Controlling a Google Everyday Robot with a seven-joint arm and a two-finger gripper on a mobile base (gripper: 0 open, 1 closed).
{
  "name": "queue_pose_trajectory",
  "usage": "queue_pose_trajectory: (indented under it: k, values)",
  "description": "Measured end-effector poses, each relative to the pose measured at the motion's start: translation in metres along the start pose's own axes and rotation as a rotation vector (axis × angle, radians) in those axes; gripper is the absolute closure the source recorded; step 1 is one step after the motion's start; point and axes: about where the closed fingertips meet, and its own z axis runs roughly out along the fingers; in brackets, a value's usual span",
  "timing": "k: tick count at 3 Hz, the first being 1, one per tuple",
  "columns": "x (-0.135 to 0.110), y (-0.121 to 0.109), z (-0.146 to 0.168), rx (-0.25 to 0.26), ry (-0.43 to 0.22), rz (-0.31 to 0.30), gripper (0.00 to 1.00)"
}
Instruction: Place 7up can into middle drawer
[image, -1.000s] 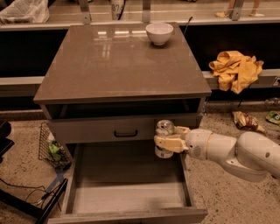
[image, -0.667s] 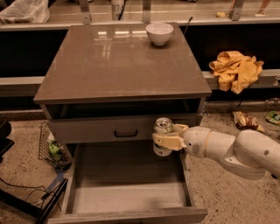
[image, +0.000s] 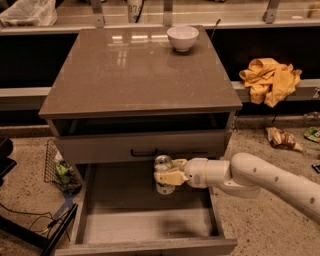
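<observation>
**Robot arm carried soda can in over open drawer**

The gripper (image: 167, 177) of the single-arm robot, reaching in from the right, was clamped across the middle of the 7up can (image: 163, 163). The can hung over the far half of the open middle drawer (image: 127, 227), just in front of and below the closed drawer front (image: 100, 150) with its dark bar handle.

About 1 second earlier the can had hung further right, near the drawer's right wall and level with that drawer front. It had since travelled left and dropped lower, so that it now sat inside the drawer's outline and not over its edge. That put the task in its closing stage. The can appeared to be clear of the pale floor, not resting on it, and the release had not yet been made.

The can stood upright, its long axis vertical and its silver top facing up. The fingers gripped it from the sides, leaving its base free to meet the floor squarely.

On the cabinet top (image: 135, 75) a white bowl (image: 182, 37) sat at the far edge, well apart from the work.
</observation>
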Motion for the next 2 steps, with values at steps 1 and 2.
queue_pose_trajectory:
  k: [1,2]
  values:
    - [0.061,-0.002,0.048,-0.138,0.016,-0.026,1.00]
    - [0.113,0.005,0.087,-0.244,-0.016,-0.062,1.00]
